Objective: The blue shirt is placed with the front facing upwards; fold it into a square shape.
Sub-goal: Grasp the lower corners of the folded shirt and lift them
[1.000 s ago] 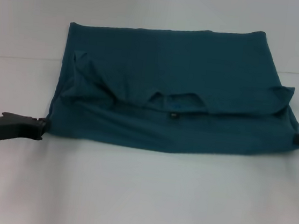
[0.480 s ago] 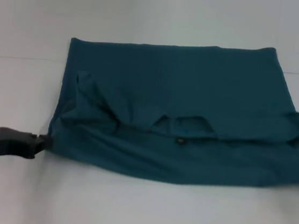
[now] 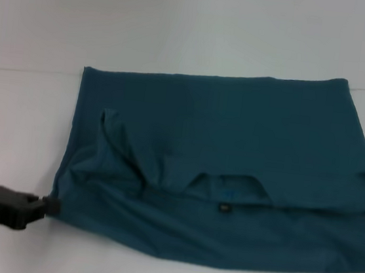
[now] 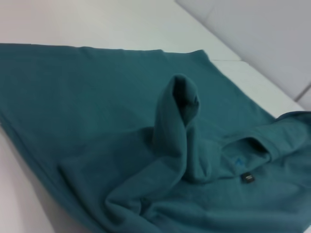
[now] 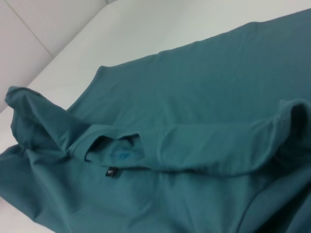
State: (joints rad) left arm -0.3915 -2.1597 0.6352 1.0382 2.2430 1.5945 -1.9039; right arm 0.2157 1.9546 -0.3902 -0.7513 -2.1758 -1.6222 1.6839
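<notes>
Left gripper (image 3: 46,205) pinches the near-left corner of the blue shirt (image 3: 220,154); right gripper unseen. Uneven pulling may skew the fold

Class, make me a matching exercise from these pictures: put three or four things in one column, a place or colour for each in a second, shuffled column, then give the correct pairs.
Things:
1. shirt
2. left gripper
3. label
4. table

Descriptions:
A. white
B. small and dark, just below the collar opening
C. teal-blue, folded over on itself
D. at the shirt's near left corner

Pairs: 1-C, 2-D, 3-B, 4-A
</notes>
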